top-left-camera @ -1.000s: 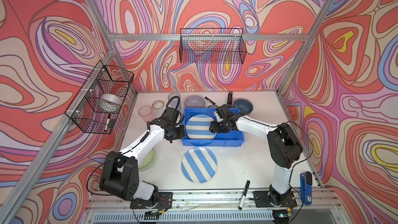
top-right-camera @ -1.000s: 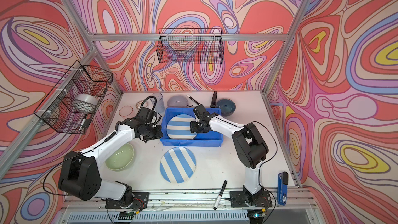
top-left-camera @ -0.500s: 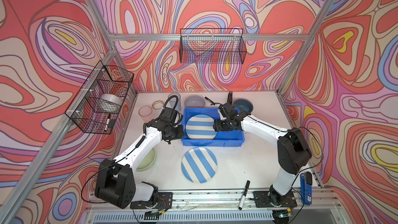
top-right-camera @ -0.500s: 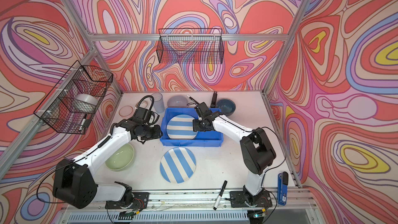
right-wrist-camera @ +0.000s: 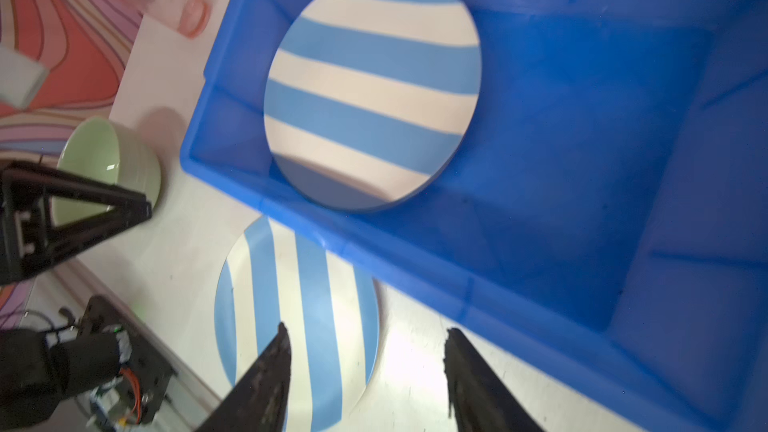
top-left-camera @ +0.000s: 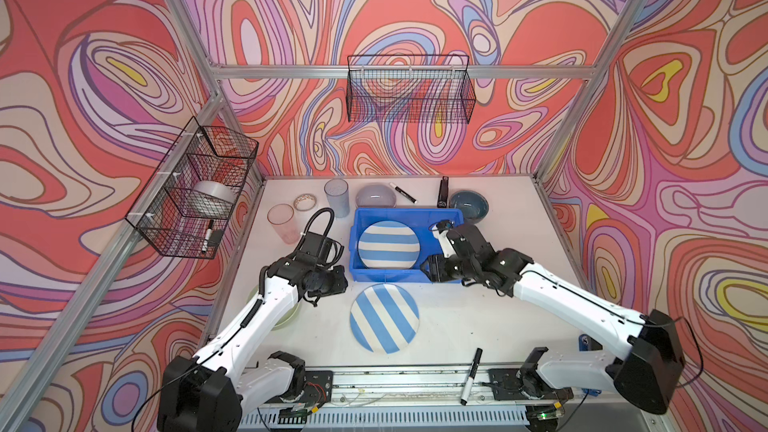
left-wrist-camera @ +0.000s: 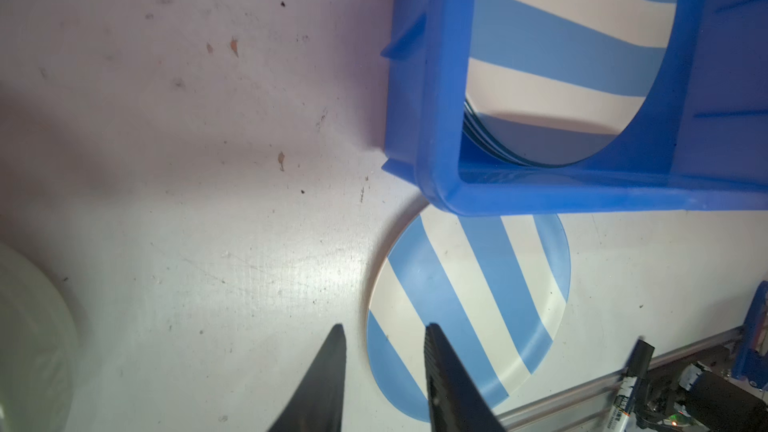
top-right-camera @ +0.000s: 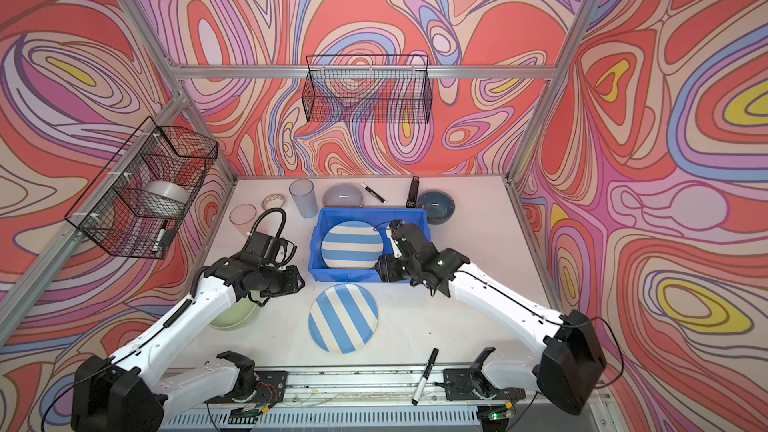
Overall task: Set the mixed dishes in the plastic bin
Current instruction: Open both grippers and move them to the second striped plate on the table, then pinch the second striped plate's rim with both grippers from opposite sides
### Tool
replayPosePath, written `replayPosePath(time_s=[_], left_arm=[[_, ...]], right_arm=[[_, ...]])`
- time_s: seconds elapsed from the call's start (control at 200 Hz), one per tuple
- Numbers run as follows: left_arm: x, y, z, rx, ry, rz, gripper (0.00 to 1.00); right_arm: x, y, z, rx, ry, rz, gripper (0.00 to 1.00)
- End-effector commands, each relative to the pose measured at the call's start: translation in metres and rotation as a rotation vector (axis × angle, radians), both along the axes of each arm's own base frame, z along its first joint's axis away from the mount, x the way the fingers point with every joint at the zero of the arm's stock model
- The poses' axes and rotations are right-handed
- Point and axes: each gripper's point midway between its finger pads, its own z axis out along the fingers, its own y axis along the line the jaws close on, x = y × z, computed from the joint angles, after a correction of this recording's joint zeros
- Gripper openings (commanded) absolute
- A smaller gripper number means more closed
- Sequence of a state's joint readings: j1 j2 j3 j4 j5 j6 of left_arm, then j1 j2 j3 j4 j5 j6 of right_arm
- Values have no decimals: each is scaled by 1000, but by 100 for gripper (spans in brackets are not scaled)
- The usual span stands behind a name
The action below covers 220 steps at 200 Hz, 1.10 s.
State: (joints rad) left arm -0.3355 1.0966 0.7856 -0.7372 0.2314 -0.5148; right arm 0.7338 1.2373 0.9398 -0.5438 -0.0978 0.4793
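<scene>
The loose striped plate (top-left-camera: 384, 317) lies flat on the table (top-left-camera: 478, 326) at lower centre in both top views, just below the bin (top-left-camera: 392, 278), which already holds a like plate (top-left-camera: 388, 250). Being round it has no long axis; the left gripper (left-wrist-camera: 385, 328), narrow and empty, sits by its upper-left rim, the right gripper (right-wrist-camera: 368, 328), wide and empty, at its upper right. We judge the left nearer; the bin wall crowds the plate's top edge.

No text, brand, number or sign is legible anywhere in the scene. The marker (left-wrist-camera: 750, 403) at the near edge of the worktop (top-left-camera: 478, 326) has a printed label on its white barrel, too small and blurred to read. The tape roll (top-left-camera: 306, 201) at far left shows only an unreadable pattern.
</scene>
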Motion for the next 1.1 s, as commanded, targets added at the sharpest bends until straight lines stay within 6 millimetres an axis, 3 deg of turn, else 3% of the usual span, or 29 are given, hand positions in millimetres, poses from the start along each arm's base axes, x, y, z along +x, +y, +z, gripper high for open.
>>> replayPosePath(time_s=[0.0, 0.275, 0.676, 0.897, 0.922, 1.097], left_arm=[[-12, -7, -7, -40, 28, 20, 33], [-32, -23, -43, -32, 60, -6, 28], [-42, -18, -77, 24, 117, -8, 18], [-42, -19, -85, 27, 139, -4, 13], [-52, -13, -96, 45, 171, -1, 13], [-57, -8, -100, 68, 185, 6, 10]], right_arm=[[-29, 4, -9, 57, 43, 15, 59], [-68, 14, -60, 129, 120, -38, 52], [-68, 29, -111, 117, 182, -80, 48], [-62, 30, -123, 106, 188, -129, 47], [-62, 30, -125, 104, 189, -132, 47], [-65, 30, -137, 100, 222, -143, 47]])
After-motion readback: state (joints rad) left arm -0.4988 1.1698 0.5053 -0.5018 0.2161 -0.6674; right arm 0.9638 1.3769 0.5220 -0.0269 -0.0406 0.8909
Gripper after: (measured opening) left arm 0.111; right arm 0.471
